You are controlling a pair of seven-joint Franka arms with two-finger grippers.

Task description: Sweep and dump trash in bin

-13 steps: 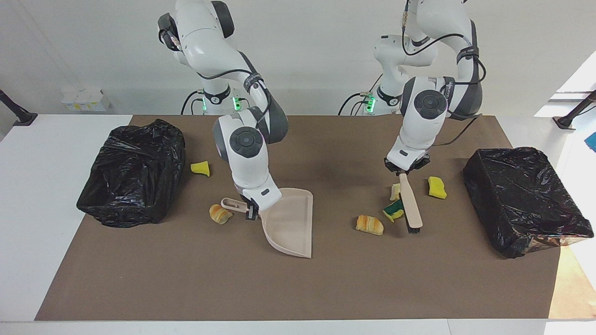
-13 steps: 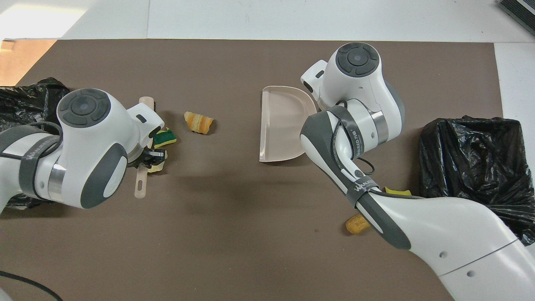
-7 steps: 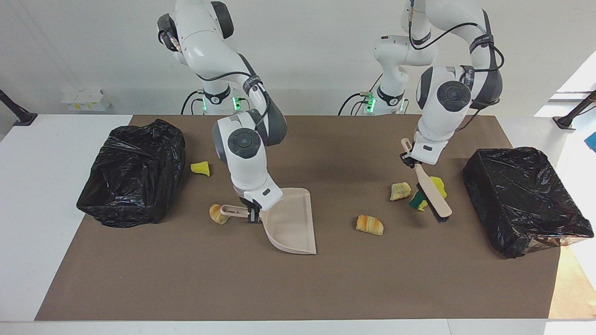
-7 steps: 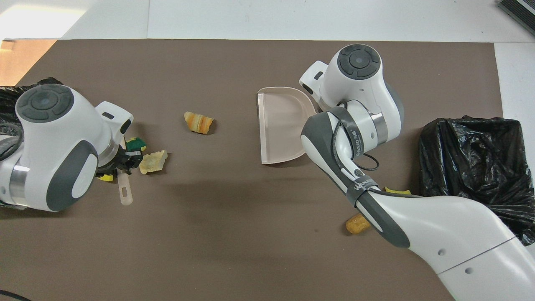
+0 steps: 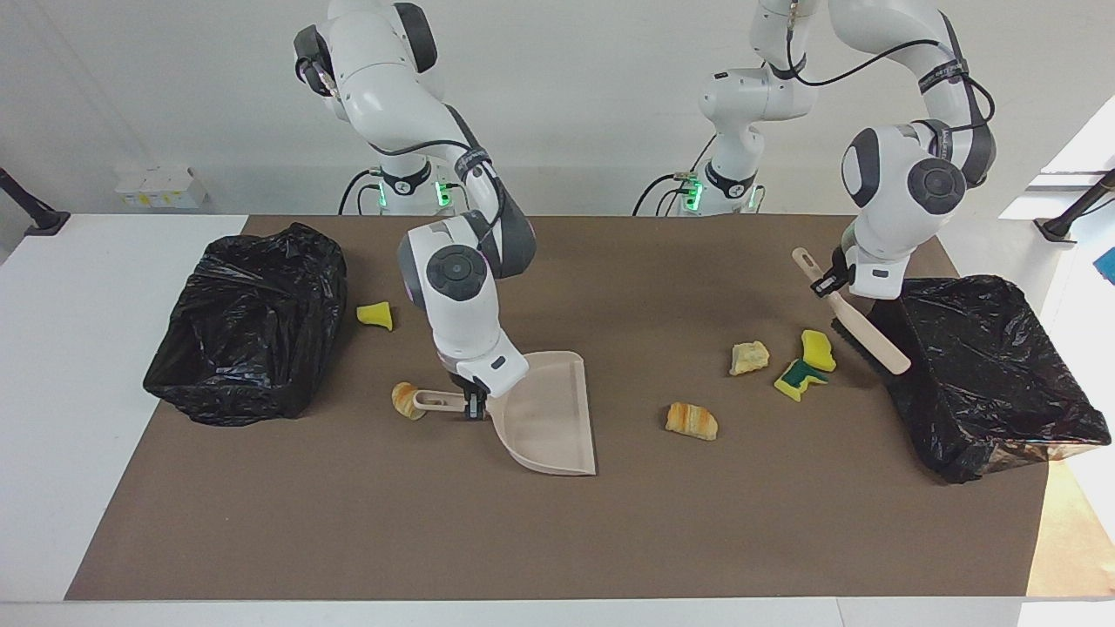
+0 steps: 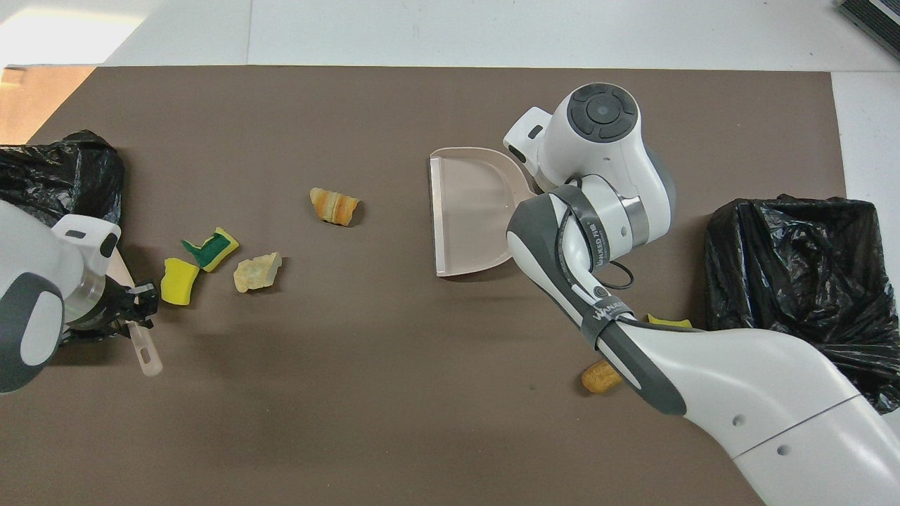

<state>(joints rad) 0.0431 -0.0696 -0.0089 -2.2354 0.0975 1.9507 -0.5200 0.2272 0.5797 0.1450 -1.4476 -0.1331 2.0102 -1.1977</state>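
My left gripper [image 5: 834, 283] [image 6: 133, 309] is shut on the beige-handled brush [image 5: 858, 324], held tilted in the air by the black-lined bin [image 5: 984, 374]. Loose trash lies beside that bin: a yellow sponge [image 5: 817, 348], a yellow-and-green sponge [image 5: 797, 379] and a tan piece [image 5: 749, 357], with a croissant piece [image 5: 691, 421] nearer mid-table. My right gripper [image 5: 470, 402] is shut on the handle of the beige dustpan [image 5: 549, 418] [image 6: 467, 211], which rests on the mat. Another croissant piece [image 5: 407, 401] touches the handle's end. A yellow sponge [image 5: 375, 314] and a corn-cob stub [image 6: 601, 376] lie nearer the robots.
A crumpled black bag-lined bin [image 5: 248, 357] stands at the right arm's end of the table. The brown mat [image 5: 557, 540] covers the table. The right arm's forearm hangs over the mat and partly hides one yellow sponge [image 6: 668, 322] from above.
The left arm swung the brush off the scrap cluster and carried it toward the bin at its end, spreading the sponges apart. The dustpan turned slightly.
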